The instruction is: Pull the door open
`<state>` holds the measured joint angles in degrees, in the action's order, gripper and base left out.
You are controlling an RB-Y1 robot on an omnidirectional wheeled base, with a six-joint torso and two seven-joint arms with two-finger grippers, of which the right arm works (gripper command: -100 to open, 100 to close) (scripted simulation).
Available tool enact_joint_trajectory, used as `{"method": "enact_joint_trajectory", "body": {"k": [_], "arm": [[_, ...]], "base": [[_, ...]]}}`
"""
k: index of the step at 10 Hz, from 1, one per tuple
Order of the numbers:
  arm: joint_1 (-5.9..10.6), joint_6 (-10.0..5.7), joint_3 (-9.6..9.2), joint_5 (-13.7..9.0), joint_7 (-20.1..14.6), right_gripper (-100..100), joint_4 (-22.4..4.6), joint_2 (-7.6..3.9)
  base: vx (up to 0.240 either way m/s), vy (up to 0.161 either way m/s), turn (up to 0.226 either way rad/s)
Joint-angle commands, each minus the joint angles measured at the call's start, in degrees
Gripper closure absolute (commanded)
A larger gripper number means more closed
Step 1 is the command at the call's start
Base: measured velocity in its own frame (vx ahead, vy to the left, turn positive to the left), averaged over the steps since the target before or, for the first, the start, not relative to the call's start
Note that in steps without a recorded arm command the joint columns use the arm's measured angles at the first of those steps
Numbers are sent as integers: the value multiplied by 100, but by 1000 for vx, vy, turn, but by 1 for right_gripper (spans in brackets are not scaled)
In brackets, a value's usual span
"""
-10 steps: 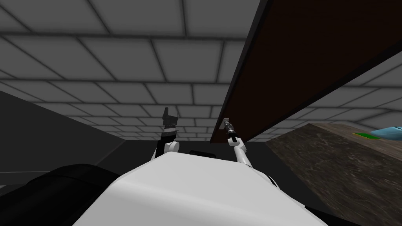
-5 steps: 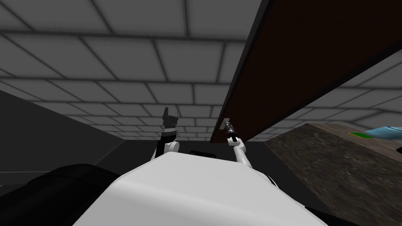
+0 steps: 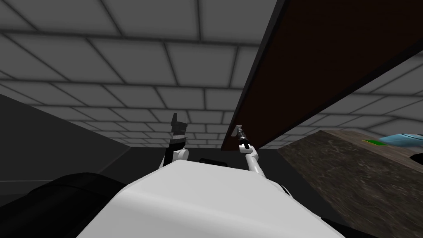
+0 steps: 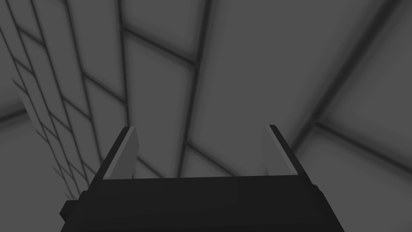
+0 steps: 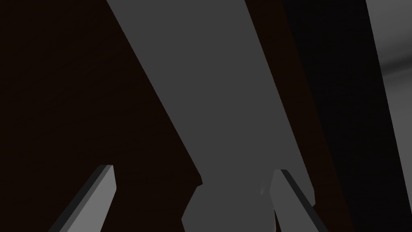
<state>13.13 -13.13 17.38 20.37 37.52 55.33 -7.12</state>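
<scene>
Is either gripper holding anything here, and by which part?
Nothing is held. The right gripper stands open astride the grey handle of the dark brown door, not closed on it; the left gripper is open too.

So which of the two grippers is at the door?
The right gripper, its open fingers at the grey handle on the dark brown door; the left gripper stands open, clear of it.

The dark brown flat door (image 3: 314, 62) runs off the head view's top and right edges. There the right gripper (image 3: 238, 130) is too small to tell whether it touches the grey bar-shaped handle (image 5: 225, 100). A pale blue object (image 3: 407, 138), perhaps a dish, is cut off at the far edge of the mottled brown counter (image 3: 351, 177).
</scene>
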Motion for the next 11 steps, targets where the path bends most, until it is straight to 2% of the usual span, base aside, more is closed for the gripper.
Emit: {"method": "enact_joint_trajectory", "body": {"k": [1, 2, 3, 5, 11], "arm": [[54, 12, 250, -187, 56, 100, -115, -127], [54, 12, 250, -187, 56, 100, -115, -127], [53, 209, 230, -425, 11, 100, -112, -129], [53, 258, 230, -639, 11, 100, -112, -129], [53, 258, 230, -639, 11, 100, -112, -129]], "base": [[-11, 5, -17], [3, -2, 19], [4, -3, 12], [-9, 4, -49], [-4, 0, -1]]}}
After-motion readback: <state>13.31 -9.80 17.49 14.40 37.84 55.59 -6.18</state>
